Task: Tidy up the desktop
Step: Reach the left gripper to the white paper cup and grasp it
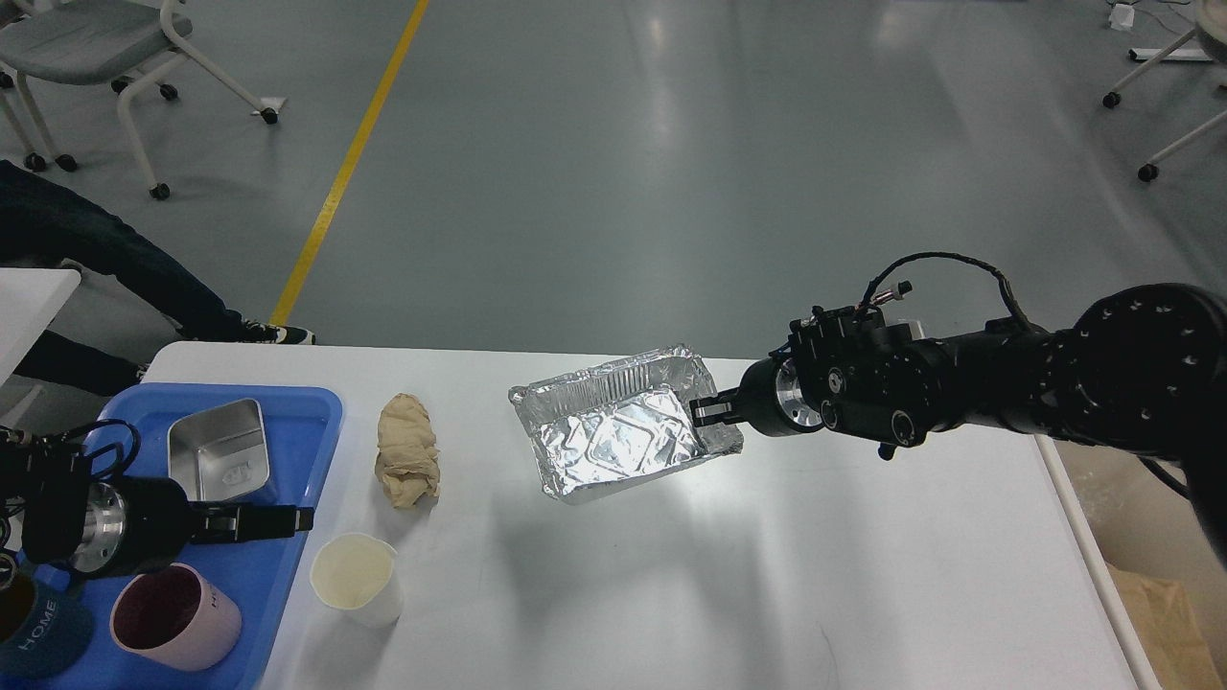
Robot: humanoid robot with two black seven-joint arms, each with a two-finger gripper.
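A: Item one, surroundings?
B: Blue tray [288,565], plastic, over the desktop's left edge. It holds a square metal tin [217,463] at its far side, a pink mug [175,628] and a dark blue mug [34,637] at its near side. Beside the tray's right rim: a white cup [357,578], round, smooth, toward the near edge; a crumpled tan cloth [407,463] beyond it.

A: Item two, the foil container?
B: Foil container [618,436], rectangular, crinkled and shiny, tilted, toward the far edge at mid-width. The right gripper [707,411] pinches its right rim, fingers narrow.

A: Left gripper?
B: Left gripper [288,520] hangs over the tray's right rim, between tin and pink mug, pointing at the cup. Fingers dark, edge-on; opening cannot be told.

A: Item three, the desktop?
B: Desktop [767,575], white, smooth, rounded far-left corner, fills the lower view; gray floor beyond its far edge.
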